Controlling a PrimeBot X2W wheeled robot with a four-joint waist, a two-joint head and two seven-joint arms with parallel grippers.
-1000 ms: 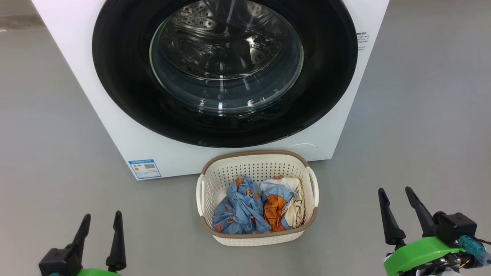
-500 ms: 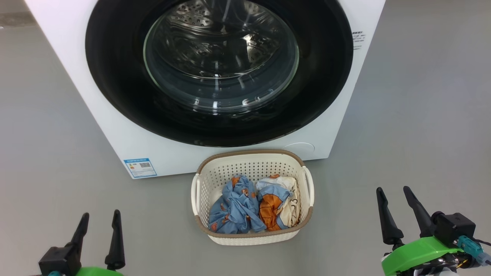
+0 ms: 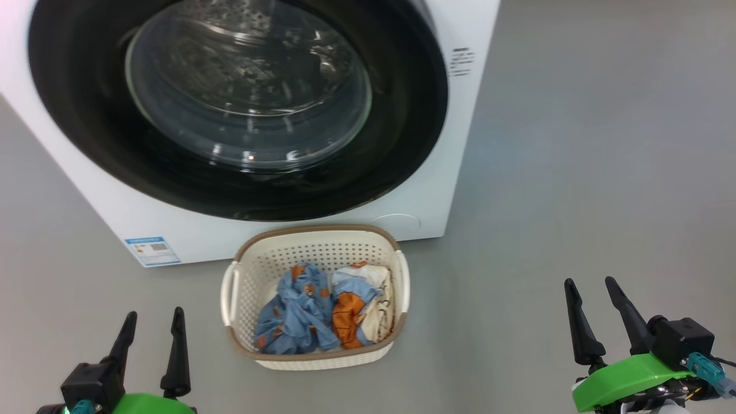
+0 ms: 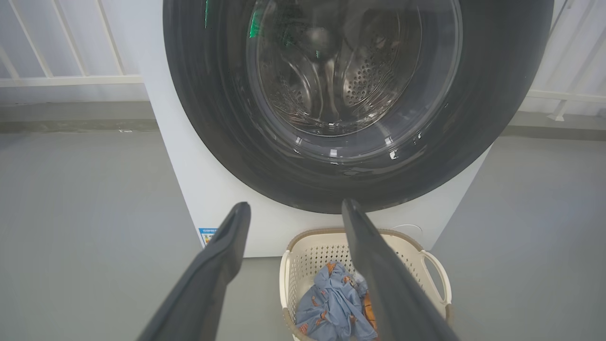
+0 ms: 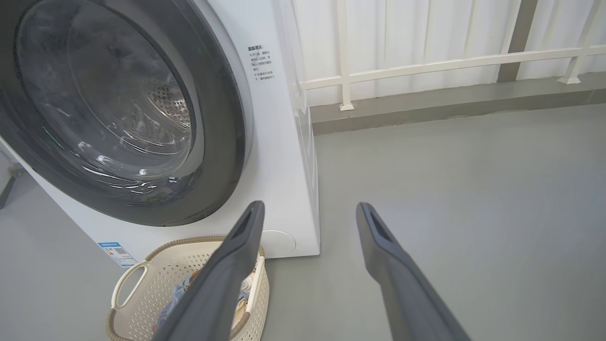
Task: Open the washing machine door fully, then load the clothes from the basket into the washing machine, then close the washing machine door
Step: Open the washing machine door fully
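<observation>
Left gripper, at the lower left of the head view, has its two long dark fingers spread apart with nothing between them, above the smooth grey floor. Beyond it, a small blue label sits at the lower left corner of the front of the big white boxy washing machine. Its large round door, with a wide glossy black rim and a clear domed glass bowl, lies shut flat against the machine's front; the perforated steel drum shows through the glass. On the floor just in front of the machine stands the small cream-white perforated plastic basket, with a brown woven-look rim and two side handles. Inside it, a crumpled light blue garment with orange prints lies on the left, touching a cream, blue and orange garment on the right. Right gripper, at the lower right, well apart from the basket, also has its fingers spread and holds nothing.
</observation>
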